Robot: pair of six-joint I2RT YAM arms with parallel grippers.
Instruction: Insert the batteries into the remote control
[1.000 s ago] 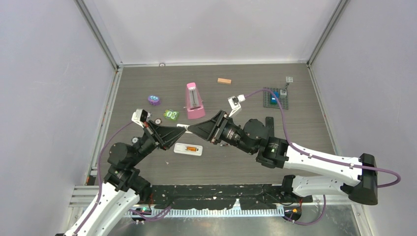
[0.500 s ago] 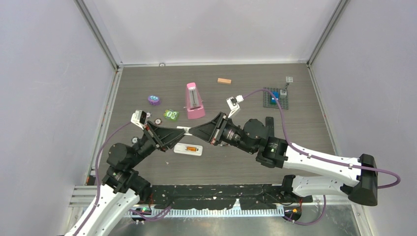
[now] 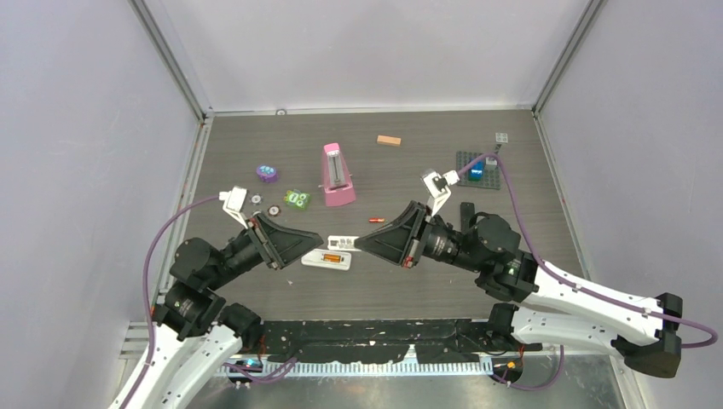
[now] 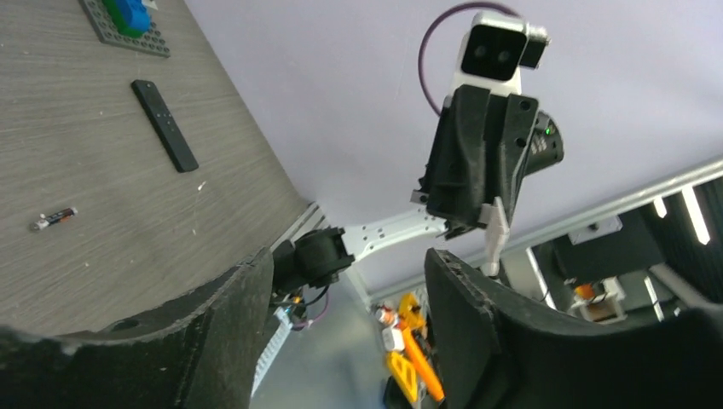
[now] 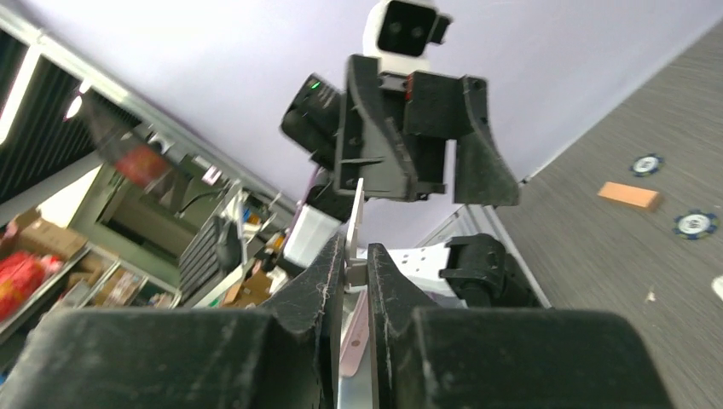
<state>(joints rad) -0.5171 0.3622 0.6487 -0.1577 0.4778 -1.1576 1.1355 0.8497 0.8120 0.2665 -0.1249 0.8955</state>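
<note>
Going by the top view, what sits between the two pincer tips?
A thin white flat piece, clamped in the right pincer, lies in the gap before the open left pincer; the top external view shows it.

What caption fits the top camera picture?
Right gripper pinches a thin white cover beside the remote; left gripper open, loose battery nearby.

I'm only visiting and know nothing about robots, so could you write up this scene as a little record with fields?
left gripper: open, holding nothing
right gripper: shut on a thin white plate
white rectangular remote: lying on the grey wood-grain table, compartment open, orange cell inside
slim red battery: loose on the table
other things: pink metronome, slim black remote
</note>
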